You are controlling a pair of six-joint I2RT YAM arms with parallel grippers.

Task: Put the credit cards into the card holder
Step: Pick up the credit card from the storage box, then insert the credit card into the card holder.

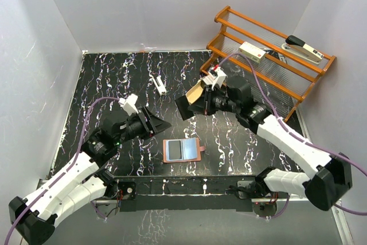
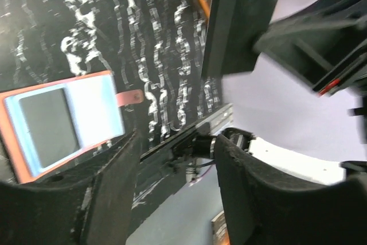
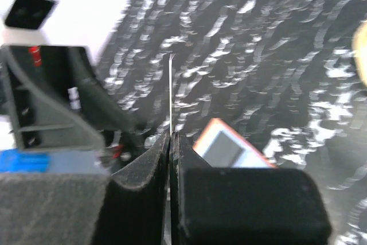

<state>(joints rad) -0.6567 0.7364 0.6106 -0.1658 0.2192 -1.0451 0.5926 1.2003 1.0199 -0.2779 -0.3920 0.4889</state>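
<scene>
Near the card holder [image 3: 229,147], your right gripper [image 3: 171,136] pinches a thin credit card [image 3: 170,84]; your left gripper [image 2: 175,182] is half open, empty. A bump could knock it loose.

The card holder [image 1: 182,150] lay open on the surface [image 1: 114,73] near the front, between both arms. Behind it, the right gripper [image 3: 171,142] held a credit card [image 3: 171,90]. A wooden rack [image 1: 269,55] stood back right.

1 card holder [image 1: 182,150], 1 wooden rack [image 1: 269,64]
</scene>
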